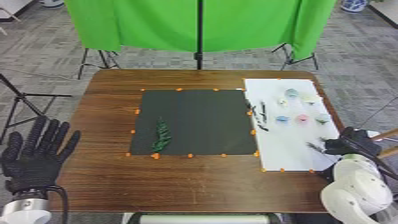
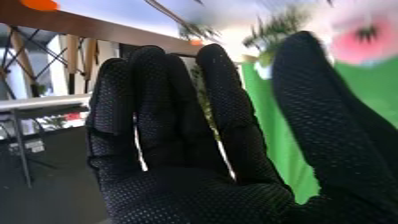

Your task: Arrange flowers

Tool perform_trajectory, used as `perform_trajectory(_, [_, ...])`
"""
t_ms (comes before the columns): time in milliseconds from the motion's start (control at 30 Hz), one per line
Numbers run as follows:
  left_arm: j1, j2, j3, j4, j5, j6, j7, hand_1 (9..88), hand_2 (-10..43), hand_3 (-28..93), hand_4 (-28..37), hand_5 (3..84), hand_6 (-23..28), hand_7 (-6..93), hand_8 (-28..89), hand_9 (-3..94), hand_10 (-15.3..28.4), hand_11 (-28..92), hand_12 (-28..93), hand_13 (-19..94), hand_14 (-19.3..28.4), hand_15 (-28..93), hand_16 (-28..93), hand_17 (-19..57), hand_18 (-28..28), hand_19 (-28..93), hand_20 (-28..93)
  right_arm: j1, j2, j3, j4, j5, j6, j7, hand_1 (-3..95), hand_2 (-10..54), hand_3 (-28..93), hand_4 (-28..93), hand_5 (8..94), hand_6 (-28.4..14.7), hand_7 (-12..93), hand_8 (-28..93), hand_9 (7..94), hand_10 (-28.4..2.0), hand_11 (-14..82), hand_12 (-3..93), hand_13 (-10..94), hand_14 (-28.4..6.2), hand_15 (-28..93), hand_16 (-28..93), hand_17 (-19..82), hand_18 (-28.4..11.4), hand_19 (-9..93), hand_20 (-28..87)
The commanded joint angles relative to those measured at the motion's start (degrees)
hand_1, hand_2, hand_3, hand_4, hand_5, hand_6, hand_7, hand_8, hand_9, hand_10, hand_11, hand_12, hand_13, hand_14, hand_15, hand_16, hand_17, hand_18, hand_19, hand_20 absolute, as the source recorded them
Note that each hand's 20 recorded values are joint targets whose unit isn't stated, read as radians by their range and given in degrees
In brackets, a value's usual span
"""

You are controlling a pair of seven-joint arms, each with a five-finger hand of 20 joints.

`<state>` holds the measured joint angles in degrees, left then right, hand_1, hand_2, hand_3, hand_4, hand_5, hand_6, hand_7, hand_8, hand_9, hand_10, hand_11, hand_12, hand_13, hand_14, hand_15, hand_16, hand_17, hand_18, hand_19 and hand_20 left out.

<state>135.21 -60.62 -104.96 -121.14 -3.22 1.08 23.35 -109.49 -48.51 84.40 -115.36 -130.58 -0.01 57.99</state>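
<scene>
My left hand (image 1: 37, 155) lies at the table's left side, palm up with straight, spread fingers. My right hand (image 1: 350, 142) is at the right edge of the white sheet (image 1: 289, 145), beside dark green sprigs (image 1: 316, 147). In the right wrist view the right hand (image 2: 187, 185) holds nothing, its fingers straight and thumb apart; a pink flower (image 2: 366, 37) and a green sprig (image 2: 277, 27) are beyond the thumb. A green leafy stem (image 1: 162, 136) lies on the black mat (image 1: 200, 117). Blue flowers (image 1: 282, 119), a pink flower (image 1: 303, 118) and dark stems (image 1: 259, 116) rest on the white sheet.
Orange markers (image 1: 179, 89) edge the mat and sheet on the brown table (image 1: 195, 187). Beyond the far edge hangs a green cloth (image 1: 147, 25) on stands. A wooden leg-like piece (image 1: 386, 135) is just right of my right hand.
</scene>
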Motion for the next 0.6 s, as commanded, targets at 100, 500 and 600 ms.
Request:
perform_trajectory(100, [1.26,-0.59,0.35,-0.14,0.16,0.99,-0.34,28.1,13.1,71,-28.3,40.1,5.6,15.6,-10,37.6,14.9,20,12,31,14.7,32,-3,-4.4,15.2,34,16,-0.44,-0.62,-2.52,2.40,-4.96,0.39,0.20,49.9,-9.5,77,-28,65.8,-6.4,27,-1,60.4,-20.7,28.6,24.2,44,-21.0,60,18,25,-27.7,79,35])
perform_trajectory(500, [1.70,-0.66,0.20,-0.55,-0.46,1.97,-0.27,28.1,13.6,72,-28.3,40.3,5.7,15.9,-10,37.9,15.0,20,12,31,14.8,33,-4,-4.8,15.3,35,17,0.85,0.48,-4.06,-1.26,-7.29,10.69,1.57,61.5,-9.5,67,-28,72.4,-2.2,42,18,73.6,-14.6,25.4,52.4,53,-17.3,62,39,31,-26.4,83,35])
perform_trajectory(600, [1.81,-0.57,0.15,-0.67,-0.49,2.07,-0.19,28.0,13.6,72,-28.3,40.3,5.7,15.9,-10,37.9,15.0,21,12,31,14.8,34,-4,-4.8,15.3,35,17,2.31,0.93,-4.92,-3.88,-6.06,10.79,0.84,61.0,-9.5,68,-27,72.3,-2.3,42,19,73.4,-14.5,27.3,53.7,53,-17.7,64,40,32,-26.6,85,37])
